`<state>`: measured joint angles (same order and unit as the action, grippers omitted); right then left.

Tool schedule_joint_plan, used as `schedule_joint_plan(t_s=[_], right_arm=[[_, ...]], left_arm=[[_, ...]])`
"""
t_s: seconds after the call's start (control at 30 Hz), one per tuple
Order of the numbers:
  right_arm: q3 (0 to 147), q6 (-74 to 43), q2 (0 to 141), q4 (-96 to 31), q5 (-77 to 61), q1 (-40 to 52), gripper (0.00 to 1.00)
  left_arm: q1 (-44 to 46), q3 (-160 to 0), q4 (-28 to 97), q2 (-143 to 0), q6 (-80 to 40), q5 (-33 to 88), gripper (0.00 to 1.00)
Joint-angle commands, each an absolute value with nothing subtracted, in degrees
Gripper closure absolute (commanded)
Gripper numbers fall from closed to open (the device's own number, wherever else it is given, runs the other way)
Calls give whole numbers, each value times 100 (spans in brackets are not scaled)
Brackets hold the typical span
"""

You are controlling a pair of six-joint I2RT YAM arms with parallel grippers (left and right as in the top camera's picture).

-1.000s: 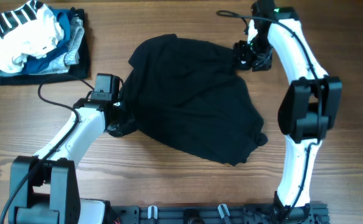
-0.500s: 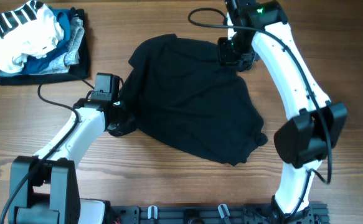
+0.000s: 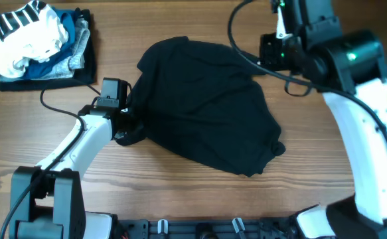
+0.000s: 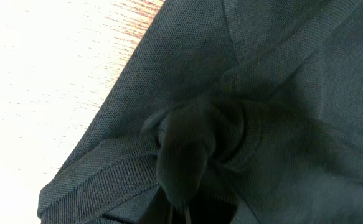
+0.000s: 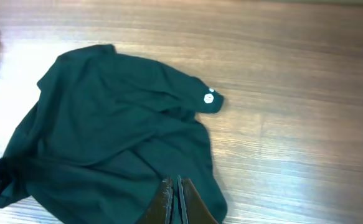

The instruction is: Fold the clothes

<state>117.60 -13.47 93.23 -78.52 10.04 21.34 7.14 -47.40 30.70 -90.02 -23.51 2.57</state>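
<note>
From above, the black garment (image 3: 206,106) lies rumpled and spread on the wooden table (image 3: 180,199). The left gripper (image 3: 122,127) sits at the garment's left edge, with the cloth running away from its jaws across the middle of the table. A stack of white, striped, blue and grey garments (image 3: 37,43) lies well apart, behind the left gripper. The right arm (image 3: 352,60) hangs high over the garment's far right corner. In the left wrist view, the left gripper's jaws pinch a bunched fold of the garment, which wraps over the fingertips (image 4: 182,163). Cloth fills the area ahead and to the right of them, with bare table ahead to the left. In the right wrist view, the right gripper (image 5: 175,198) has its jaws pressed together with nothing between them. The garment lies well below and ahead of them, mostly to the left, with a small pale spot (image 5: 209,98) on its far tip.
</note>
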Motion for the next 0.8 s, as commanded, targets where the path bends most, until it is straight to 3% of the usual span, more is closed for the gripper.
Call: schedule_joint_plan(t_s=[0.0, 0.17, 0.5, 0.77], right_arm=[[11850, -1553, 8879, -8217, 1568, 2158, 96], [11096, -2034, 8860, -8954, 1745, 2158, 96], [7363, -2421, 8858, -6729, 845, 3144, 96], [5948, -2716, 8858, -5988, 242, 3765, 96]], left_arm=[[740, -4718, 3026, -8956, -2425, 139, 96], [740, -4718, 2932, -8956, -2427, 141, 96], [740, -4718, 2930, -8956, -2427, 141, 96], [740, -4718, 2932, -8956, -2425, 141, 96]])
